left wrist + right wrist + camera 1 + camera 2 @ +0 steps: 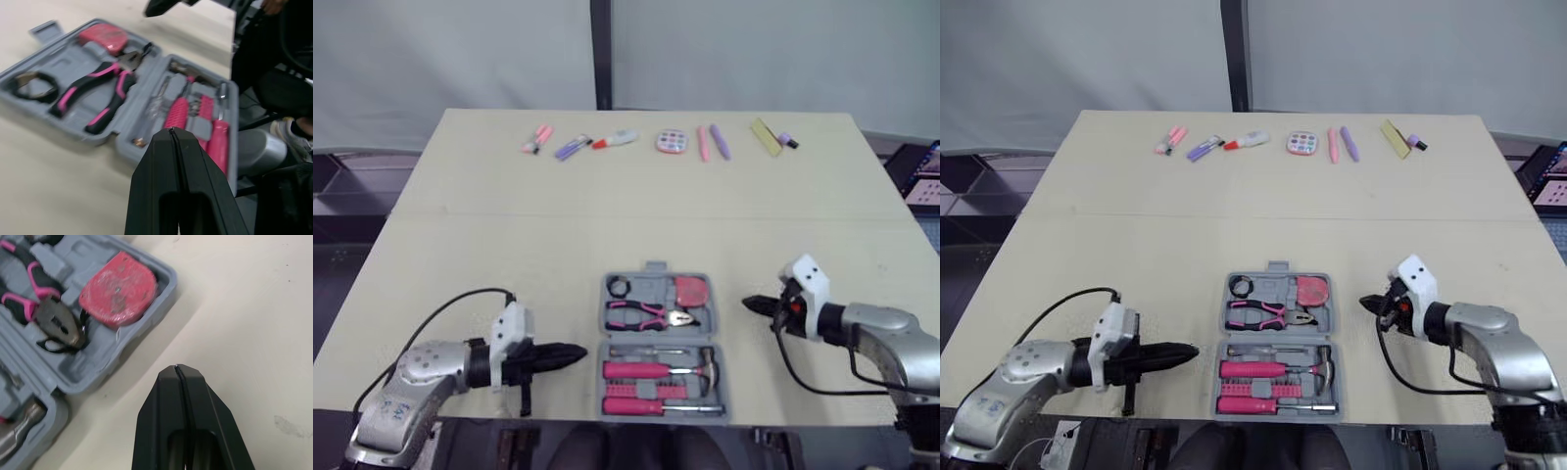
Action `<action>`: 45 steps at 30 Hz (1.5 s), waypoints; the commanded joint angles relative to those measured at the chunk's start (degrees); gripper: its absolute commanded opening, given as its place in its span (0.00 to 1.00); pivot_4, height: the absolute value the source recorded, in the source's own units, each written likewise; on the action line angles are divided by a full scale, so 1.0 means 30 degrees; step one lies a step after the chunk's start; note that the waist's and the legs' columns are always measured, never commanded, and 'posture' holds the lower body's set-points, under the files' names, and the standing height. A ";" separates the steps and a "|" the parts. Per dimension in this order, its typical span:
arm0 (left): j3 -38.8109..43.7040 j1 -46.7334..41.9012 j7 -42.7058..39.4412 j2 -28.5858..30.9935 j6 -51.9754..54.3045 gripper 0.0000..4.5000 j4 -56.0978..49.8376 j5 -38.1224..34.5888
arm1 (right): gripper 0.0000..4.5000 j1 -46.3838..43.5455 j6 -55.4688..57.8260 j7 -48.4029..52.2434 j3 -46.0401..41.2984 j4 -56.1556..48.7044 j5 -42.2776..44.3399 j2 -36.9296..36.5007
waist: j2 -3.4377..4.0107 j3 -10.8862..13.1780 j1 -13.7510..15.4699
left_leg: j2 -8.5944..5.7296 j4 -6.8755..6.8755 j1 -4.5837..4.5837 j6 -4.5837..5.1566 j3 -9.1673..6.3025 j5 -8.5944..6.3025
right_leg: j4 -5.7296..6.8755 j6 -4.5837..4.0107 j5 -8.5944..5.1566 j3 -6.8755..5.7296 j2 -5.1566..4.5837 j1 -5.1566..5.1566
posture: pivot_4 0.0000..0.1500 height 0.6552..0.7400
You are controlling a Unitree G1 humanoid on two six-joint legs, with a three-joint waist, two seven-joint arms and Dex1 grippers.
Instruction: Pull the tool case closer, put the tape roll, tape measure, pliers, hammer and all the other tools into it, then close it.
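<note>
Since the tools look stowed, the left gripper hovers pinched shut, empty, beside the open tool case at the near edge of the table; the right gripper likewise. Next, I'd say, fold it shut.

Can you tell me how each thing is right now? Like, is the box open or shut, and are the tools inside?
case: open, lying flat
tape roll: in the case's far half
pliers: in the far half, lying flat
tape measure: in the far half
hammer: in the near half
left end effector: shut, empty, beside the case
right end effector: shut, empty, beside the case
</note>
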 commanded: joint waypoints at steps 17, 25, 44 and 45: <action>-0.5229 -0.1026 0.0442 -0.2196 -0.6653 0.00 0.3547 0.5143 | 0.99 -0.5198 0.4231 0.0533 -0.0215 0.5781 0.3051 0.2464 | 0.0006 0.0001 -0.0029 | 0.0002 0.0002 0.0000 0.0001 0.0006 0.0000 | 0.0030 0.0000 0.0000 -0.0020 0.0007 -0.0013 | 1.00 0.69; -0.5379 -0.0804 0.0656 -0.2136 -0.6193 0.00 0.3298 0.5116 | 0.99 -0.6460 0.4495 0.0765 -0.0100 0.7962 0.3076 0.3213 | 0.0009 0.0002 -0.0032 | 0.0002 0.0009 0.0001 0.0001 0.0005 0.0001 | 0.0040 0.0000 0.0000 -0.0015 0.0004 -0.0016 | 1.00 0.69; -0.5915 -0.0768 0.0752 -0.1805 -0.7577 0.00 0.5461 0.6195 | 0.99 -0.8152 0.4494 0.2003 0.0658 1.0130 0.3029 0.5079 | 0.0014 0.0003 -0.0096 | 0.0001 0.0003 0.0004 0.0001 0.0004 0.0000 | 0.0106 0.0000 0.0000 -0.0015 0.0000 -0.0057 | 1.00 0.69; -0.5910 -0.0793 0.0850 -0.1797 -0.7643 0.00 0.5597 0.6370 | 0.99 -0.8251 0.4428 0.2052 0.0680 1.0213 0.2991 0.5191 | 0.0015 0.0002 -0.0124 | 0.0001 0.0002 0.0003 0.0001 0.0004 0.0000 | 0.0108 0.0000 0.0000 -0.0015 0.0000 -0.0061 | 1.00 0.69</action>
